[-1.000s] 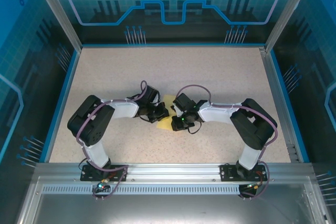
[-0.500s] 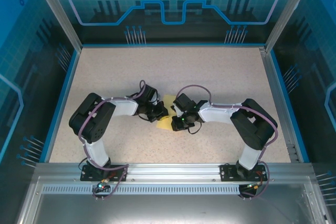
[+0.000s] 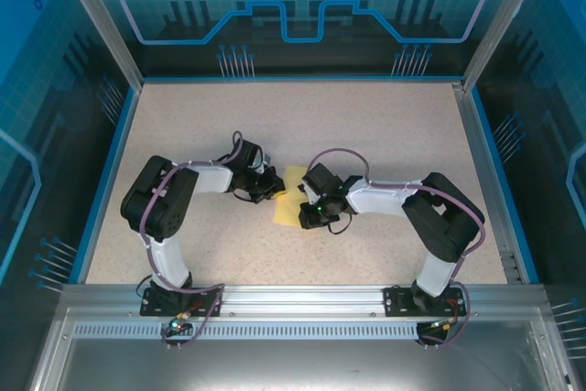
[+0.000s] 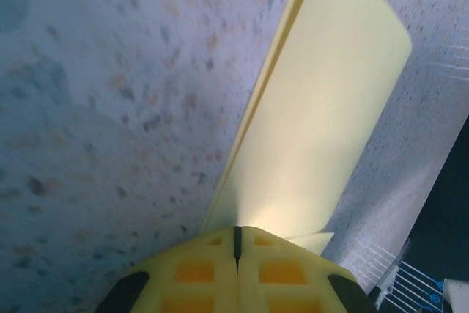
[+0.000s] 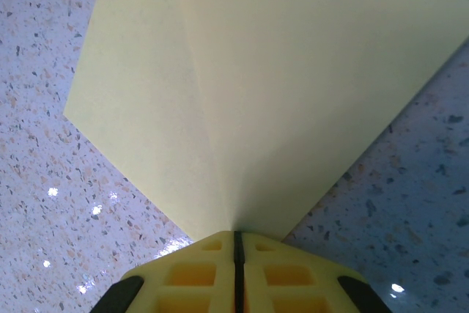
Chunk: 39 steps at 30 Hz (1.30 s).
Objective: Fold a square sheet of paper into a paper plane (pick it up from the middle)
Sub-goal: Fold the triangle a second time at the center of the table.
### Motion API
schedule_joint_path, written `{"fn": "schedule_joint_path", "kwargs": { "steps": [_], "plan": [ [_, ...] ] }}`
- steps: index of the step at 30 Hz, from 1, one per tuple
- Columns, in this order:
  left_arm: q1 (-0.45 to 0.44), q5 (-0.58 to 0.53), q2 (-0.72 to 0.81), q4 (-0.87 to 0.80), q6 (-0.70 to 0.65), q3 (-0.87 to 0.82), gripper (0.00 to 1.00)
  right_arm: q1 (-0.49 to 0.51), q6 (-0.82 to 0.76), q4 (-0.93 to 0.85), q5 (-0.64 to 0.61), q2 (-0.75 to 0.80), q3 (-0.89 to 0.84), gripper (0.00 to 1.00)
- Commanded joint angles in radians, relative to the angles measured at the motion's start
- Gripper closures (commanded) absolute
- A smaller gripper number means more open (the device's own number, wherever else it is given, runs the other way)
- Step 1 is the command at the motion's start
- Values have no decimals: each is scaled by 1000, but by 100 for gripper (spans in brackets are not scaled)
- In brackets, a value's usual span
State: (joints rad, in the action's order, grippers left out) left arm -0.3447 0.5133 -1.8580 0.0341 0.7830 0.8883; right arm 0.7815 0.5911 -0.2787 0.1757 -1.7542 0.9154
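The square sheet of paper [image 3: 290, 207] is bright yellow and lies folded over itself at the table's middle, between my two grippers. My left gripper [image 3: 277, 190] is at its left edge, jaws shut. In the left wrist view the left gripper [image 4: 236, 229] rests its tips on the near end of a long folded flap of the paper [image 4: 322, 108]; a pinched layer cannot be made out. My right gripper [image 3: 307, 200] is on the right. In the right wrist view the right gripper [image 5: 236, 234] is shut on a corner of the paper [image 5: 278, 71], creases fanning from the jaws. The paper plane is not finished yet.
The speckled table [image 3: 366, 125] has a blue raised rim [image 3: 481, 162] on three sides and an aluminium rail [image 3: 293, 298] along the near edge, where both arm bases are bolted. Free table lies all round the paper.
My left gripper has slid left and a little farther back, off the paper's middle, so more of the yellow paper shows. The right gripper has stayed in place.
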Motion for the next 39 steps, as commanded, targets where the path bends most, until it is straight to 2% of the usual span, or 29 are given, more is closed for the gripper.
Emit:
{"fn": "schedule_joint_path", "kwargs": {
  "steps": [1,8,14,18,21,23,28,32,39],
  "plan": [
    [46,-36,-25,42,-38,-16,96,25,-2,-134,-61,-71,-68,91],
    [67,-20,46,73,-35,-30,94,25,4,-129,-52,-61,-58,91],
    [65,-19,182,27,10,-82,75,-3,38,-59,15,59,21,88],
    [58,-31,275,15,42,-144,67,-35,56,-1,10,165,67,80],
    [44,-32,326,12,64,-178,64,-53,46,-10,-71,181,83,71],
    [26,-39,348,8,76,-190,60,-67,35,-41,-106,157,106,68],
    [-35,-57,347,26,123,-206,61,-85,9,-40,-77,83,139,67],
    [-73,-62,309,59,158,-207,64,-91,9,-34,-47,25,163,71],
    [-96,-56,221,71,187,-177,64,-122,21,-25,-55,-58,177,71]
  ]
}}
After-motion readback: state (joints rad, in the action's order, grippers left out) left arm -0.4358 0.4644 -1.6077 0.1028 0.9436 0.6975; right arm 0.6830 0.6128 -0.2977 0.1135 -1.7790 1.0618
